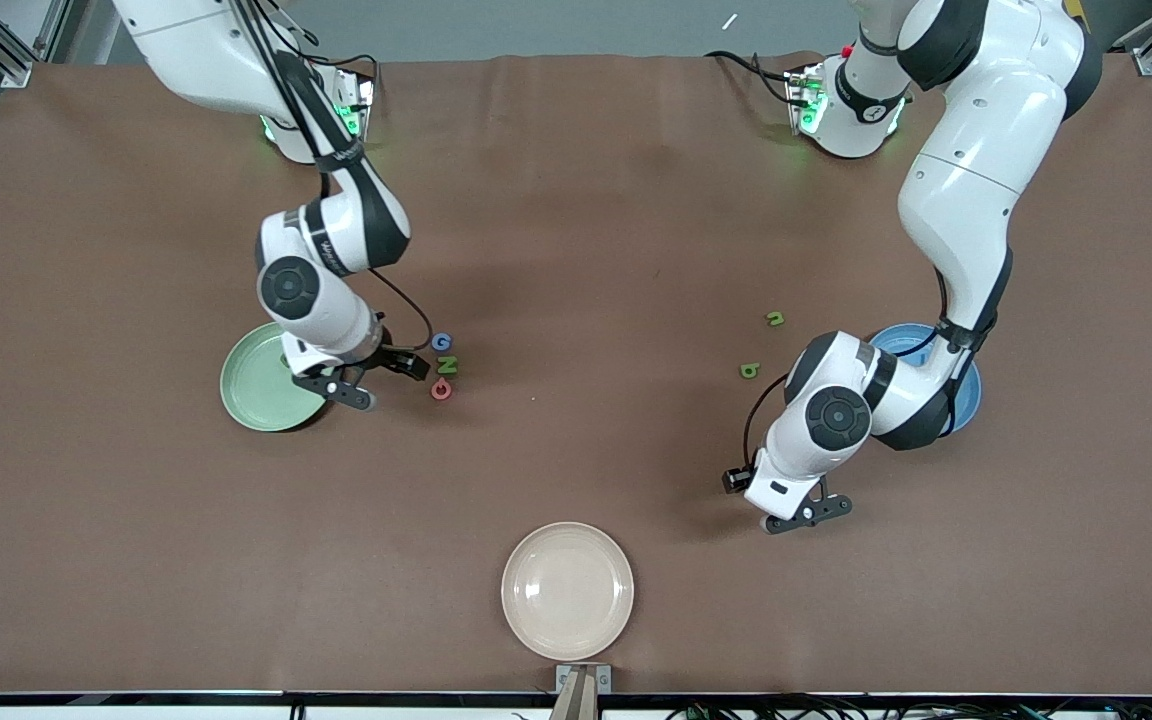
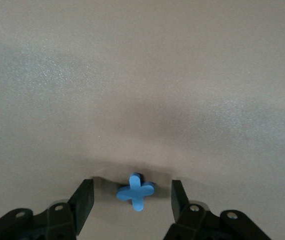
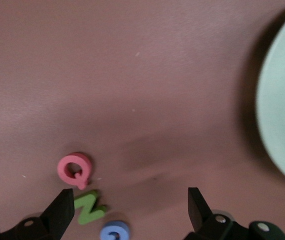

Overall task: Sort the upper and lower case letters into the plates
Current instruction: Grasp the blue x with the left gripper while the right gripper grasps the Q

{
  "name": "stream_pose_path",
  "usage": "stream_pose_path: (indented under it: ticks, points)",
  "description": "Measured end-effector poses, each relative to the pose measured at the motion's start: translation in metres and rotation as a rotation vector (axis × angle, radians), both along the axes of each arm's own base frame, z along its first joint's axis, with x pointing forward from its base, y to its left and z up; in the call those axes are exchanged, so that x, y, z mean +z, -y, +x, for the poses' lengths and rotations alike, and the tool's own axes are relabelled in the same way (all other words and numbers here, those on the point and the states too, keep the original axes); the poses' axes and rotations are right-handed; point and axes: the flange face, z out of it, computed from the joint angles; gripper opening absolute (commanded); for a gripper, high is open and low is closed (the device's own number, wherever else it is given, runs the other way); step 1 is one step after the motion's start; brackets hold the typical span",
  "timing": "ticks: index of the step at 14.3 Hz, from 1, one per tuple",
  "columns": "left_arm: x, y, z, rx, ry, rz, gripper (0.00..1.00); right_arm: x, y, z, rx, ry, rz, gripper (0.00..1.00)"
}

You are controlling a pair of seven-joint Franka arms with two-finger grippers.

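The left gripper is low over the table, nearer the front camera than the blue plate, its fingers partly open on either side of a blue x without touching it. The right gripper hangs wide open and empty between the green plate and 3 letters lined up beside it: blue G, green N, pink Q. Green n and b lie near the blue plate.

The left arm covers most of the sky blue plate. The right arm overlaps the pale green plate. The blue G is cut off in the right wrist view.
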Motion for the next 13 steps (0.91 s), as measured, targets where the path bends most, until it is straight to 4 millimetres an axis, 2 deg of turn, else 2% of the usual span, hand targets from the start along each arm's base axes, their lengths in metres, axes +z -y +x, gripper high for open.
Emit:
stream_pose_path:
  ticks: [3, 6, 9, 11, 13]
  points:
    - [-0.001, 0.001, 0.000, -0.001, -0.001, 0.000, 0.48, -0.014, -0.030, 0.001, -0.041, 0.009, -0.006, 1.00]
    - [-0.001, 0.004, -0.001, -0.005, -0.001, -0.001, 0.38, -0.025, -0.046, 0.002, -0.052, 0.020, -0.006, 0.96]
    - [-0.002, 0.004, -0.001, -0.005, -0.001, 0.000, 0.28, -0.037, -0.049, 0.002, -0.051, 0.035, -0.005, 0.83]
    - [-0.001, 0.004, -0.001, -0.004, -0.001, 0.000, 0.26, -0.044, -0.051, 0.002, -0.059, 0.043, -0.005, 0.72]
    - [-0.001, 0.004, -0.001, -0.004, -0.001, 0.001, 0.24, -0.045, -0.051, 0.002, -0.063, 0.045, -0.005, 0.57]
